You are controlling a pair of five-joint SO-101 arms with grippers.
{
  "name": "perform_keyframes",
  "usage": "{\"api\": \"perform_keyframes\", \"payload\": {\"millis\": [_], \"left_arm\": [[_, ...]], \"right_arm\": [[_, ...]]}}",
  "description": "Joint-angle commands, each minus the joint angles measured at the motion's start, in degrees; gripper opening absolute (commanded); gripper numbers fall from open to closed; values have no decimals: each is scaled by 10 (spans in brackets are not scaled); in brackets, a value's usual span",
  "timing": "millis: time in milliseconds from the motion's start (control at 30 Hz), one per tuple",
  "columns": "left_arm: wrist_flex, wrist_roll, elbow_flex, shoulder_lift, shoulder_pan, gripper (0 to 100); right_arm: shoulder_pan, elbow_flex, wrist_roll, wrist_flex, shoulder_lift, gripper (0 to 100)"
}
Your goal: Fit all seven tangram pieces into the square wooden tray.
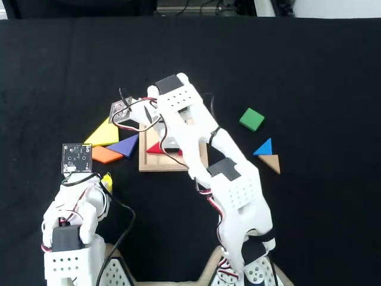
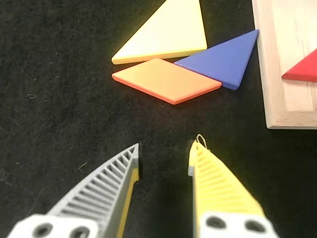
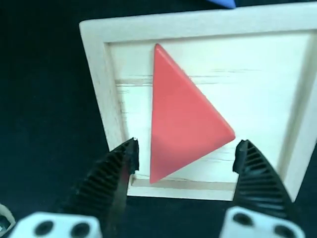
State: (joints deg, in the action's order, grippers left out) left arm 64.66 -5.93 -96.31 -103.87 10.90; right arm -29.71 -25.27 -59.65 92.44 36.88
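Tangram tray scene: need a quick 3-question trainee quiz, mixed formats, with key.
1. True or false: the red triangle lies inside the wooden tray.
2. Which piece lies right beside the orange parallelogram? A: green square. B: larger blue triangle. C: tan triangle.
3. Short answer: the right gripper hangs over the tray; is it open or shut?

Key: 1 true; 2 B; 3 open.
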Motion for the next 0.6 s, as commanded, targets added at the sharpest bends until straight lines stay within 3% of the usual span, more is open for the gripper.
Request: {"api": "perform_keyframes", "payload": {"millis": [0, 167, 300, 367, 433, 567], "left_arm": [[4, -6, -10, -4, 6, 170], [4, -6, -10, -4, 6, 170], [4, -6, -10, -4, 6, 170], [4, -6, -10, -4, 6, 170], [4, -6, -10, -4, 6, 170], [4, -6, -10, -4, 6, 169]], "right_arm": [[-4, -29, 5, 3, -11, 284], [18, -128, 3, -1, -7, 240], [8, -151, 45, -42, 19, 5], [18, -151, 62, -71, 43, 53], [32, -152, 66, -98, 65, 6], [58, -158, 65, -109, 94, 10]]}}
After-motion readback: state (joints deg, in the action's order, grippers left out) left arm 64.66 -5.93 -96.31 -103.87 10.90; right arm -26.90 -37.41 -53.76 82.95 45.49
